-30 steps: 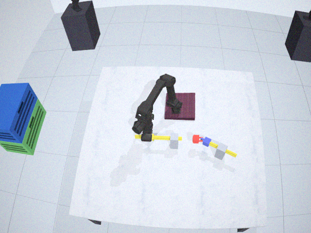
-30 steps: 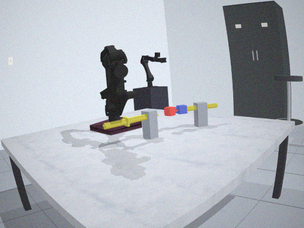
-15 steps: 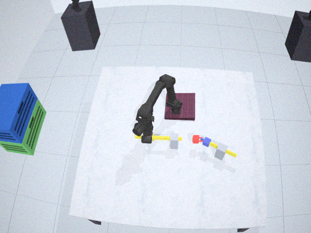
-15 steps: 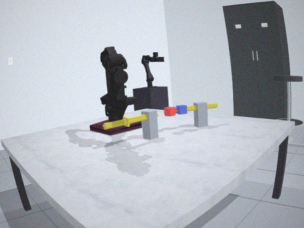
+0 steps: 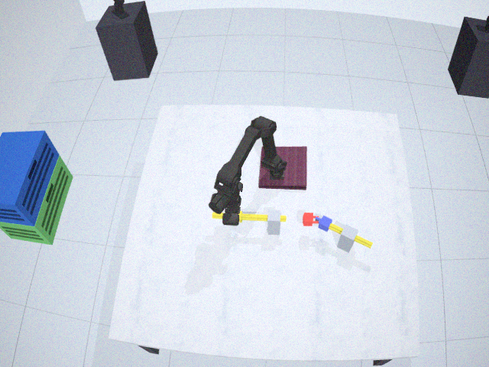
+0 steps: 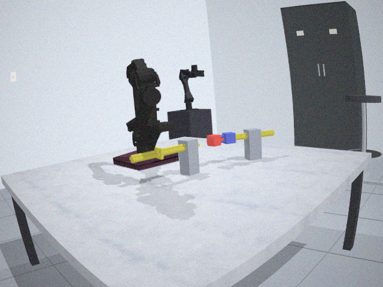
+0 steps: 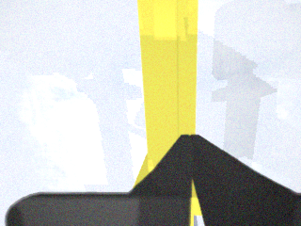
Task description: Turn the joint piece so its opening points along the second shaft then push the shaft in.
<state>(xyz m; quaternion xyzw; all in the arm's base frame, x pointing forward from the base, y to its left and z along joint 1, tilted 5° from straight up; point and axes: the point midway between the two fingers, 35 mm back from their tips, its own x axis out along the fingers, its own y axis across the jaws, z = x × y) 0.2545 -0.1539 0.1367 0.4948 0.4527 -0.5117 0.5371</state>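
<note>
My gripper is shut and empty, its tips at the second yellow shaft, on the outer side of its raised collar. Whether they touch the shaft I cannot tell. In the top view the arm hides the tips. This shaft runs through a grey block. A gap separates its inner end from the red joint piece, which looks about in line with it; its opening is hidden. The blue piece joins it to the angled shaft.
The angled shaft passes through the other grey block. The arm's dark red base plate lies behind the shafts. Blue and green crates stand left of the table, and dark pedestals stand beyond it.
</note>
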